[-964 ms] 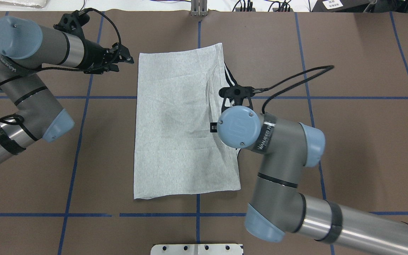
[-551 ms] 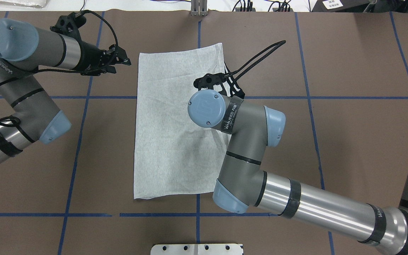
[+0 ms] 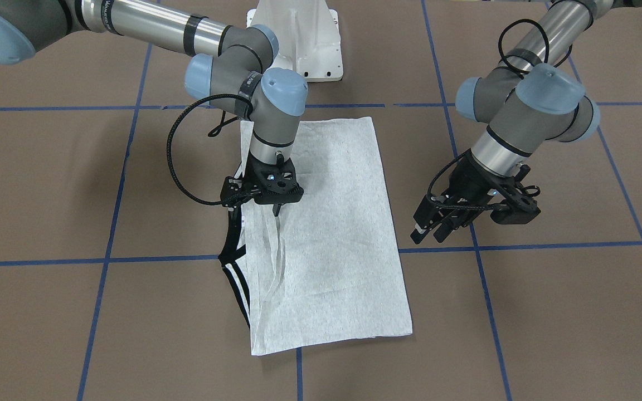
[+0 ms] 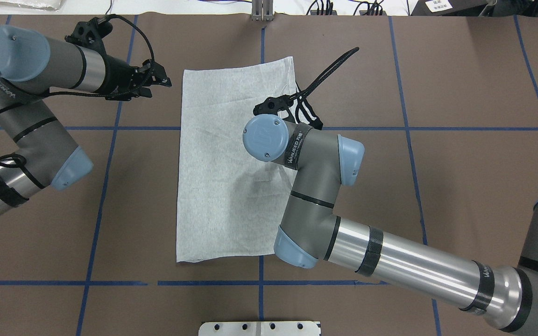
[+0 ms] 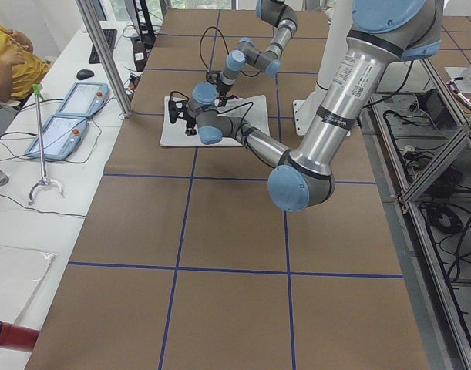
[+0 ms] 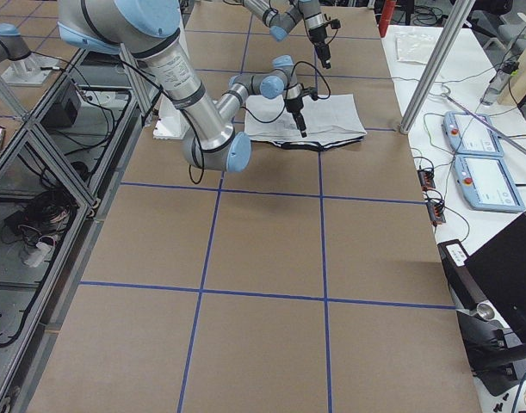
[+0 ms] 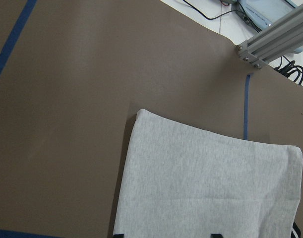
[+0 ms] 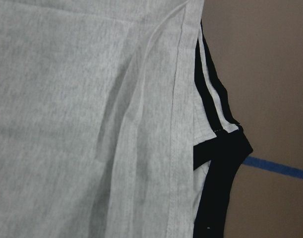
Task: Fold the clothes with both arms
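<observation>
The table [image 4: 474, 186] is covered in brown and crossed by blue tape lines [image 4: 460, 128]. Beyond the left gripper [image 3: 427, 236], an aluminium post [image 4: 262, 10] is seen at the far edge.

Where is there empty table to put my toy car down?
The brown table right of the T-shirt, past the blue tape line, is bare. So is the patch left of the shirt, nearer than the left gripper. It is crowded along the shirt's striped edge, where the right gripper and its arm hang.

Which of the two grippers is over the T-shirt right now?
The right gripper, above the grey T-shirt near its black-striped edge; the left gripper hangs beside it over bare table.
</observation>
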You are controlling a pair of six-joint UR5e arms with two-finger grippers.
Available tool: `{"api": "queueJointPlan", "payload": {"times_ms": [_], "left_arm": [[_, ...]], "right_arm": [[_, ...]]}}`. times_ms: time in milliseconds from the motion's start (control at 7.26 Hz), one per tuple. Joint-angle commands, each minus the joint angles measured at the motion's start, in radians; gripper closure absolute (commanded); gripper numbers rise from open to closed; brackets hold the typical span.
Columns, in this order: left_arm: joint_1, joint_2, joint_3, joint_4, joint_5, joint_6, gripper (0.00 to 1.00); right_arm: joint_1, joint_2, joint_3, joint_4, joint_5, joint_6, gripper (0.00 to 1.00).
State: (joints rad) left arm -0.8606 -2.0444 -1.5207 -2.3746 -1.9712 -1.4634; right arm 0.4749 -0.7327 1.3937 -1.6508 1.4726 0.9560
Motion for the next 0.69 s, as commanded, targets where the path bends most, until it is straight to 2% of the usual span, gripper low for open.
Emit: {"api": "queueJointPlan", "payload": {"times_ms": [0,413,551], "left_arm": [[0.000,0.000,-0.001,0.000,0.000,0.000,0.34],[0.000,0.001,-0.001,0.000,0.002,-0.002,0.32],[0.000,0.001,-0.001,0.000,0.002,-0.002,0.32]], "right_arm": [[0.007,0.001,-0.024,0.000,0.002,-0.009,0.00],[0.024,0.039,-0.032,0.002,0.015,-0.007,0.00],[0.024,0.041,-0.047,0.035,0.017,-0.003,0.00]]}}
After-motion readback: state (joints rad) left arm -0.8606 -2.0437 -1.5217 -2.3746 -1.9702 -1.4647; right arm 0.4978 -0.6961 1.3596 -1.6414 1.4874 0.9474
